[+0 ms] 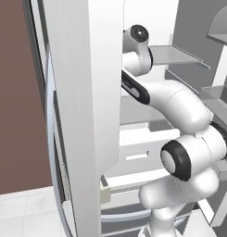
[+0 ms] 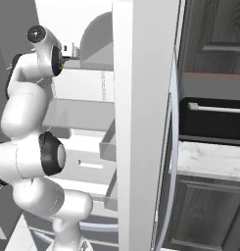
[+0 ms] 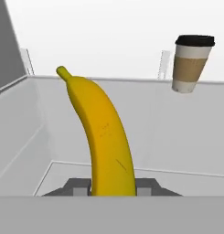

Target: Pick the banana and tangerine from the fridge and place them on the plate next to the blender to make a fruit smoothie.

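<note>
The yellow banana (image 3: 104,137) rises from between my two dark fingertips, its stem end pointing away from the hand. My gripper (image 3: 112,188) is shut on the banana's near end, inside the white fridge compartment (image 3: 131,41). In the right base view the hand (image 2: 68,50) reaches in at an upper shelf of the fridge (image 2: 141,122). In the left base view the open fridge door (image 1: 82,115) hides the hand. The tangerine, plate and blender are out of view.
A tan paper coffee cup with a dark lid (image 3: 191,64) stands at the back right of the same shelf. Fridge shelves (image 2: 77,115) and drawers (image 1: 138,152) lie below the arm. A marble counter (image 2: 209,159) and dark cabinets sit right of the fridge.
</note>
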You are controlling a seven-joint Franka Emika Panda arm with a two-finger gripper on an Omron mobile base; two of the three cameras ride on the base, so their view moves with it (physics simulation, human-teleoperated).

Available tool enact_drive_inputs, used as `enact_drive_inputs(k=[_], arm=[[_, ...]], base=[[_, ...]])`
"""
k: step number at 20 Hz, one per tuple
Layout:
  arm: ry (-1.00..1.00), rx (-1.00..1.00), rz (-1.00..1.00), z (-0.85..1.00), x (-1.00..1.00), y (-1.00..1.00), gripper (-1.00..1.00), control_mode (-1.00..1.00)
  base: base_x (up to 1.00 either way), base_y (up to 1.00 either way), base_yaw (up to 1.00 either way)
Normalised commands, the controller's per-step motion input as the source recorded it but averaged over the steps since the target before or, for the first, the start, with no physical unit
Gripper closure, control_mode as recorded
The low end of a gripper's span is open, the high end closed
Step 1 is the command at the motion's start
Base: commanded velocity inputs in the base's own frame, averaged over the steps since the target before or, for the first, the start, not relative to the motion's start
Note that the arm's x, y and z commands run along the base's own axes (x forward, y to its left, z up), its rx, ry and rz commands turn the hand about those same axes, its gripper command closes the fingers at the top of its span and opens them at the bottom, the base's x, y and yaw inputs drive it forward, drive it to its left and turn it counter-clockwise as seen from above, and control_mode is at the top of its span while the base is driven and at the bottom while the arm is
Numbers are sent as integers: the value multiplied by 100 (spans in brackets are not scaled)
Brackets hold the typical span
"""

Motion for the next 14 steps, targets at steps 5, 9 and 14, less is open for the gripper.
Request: enact_drive_inputs(k=[5,9,14], arm=[[0,15,0,55,-97,-47,100,-100],[0,11,0,38,-99,-33,100,-100],[0,2,-1,-5,-97,-38,100,-100]], base=[[0,0,0],[0,0,0],[0,0,0]])
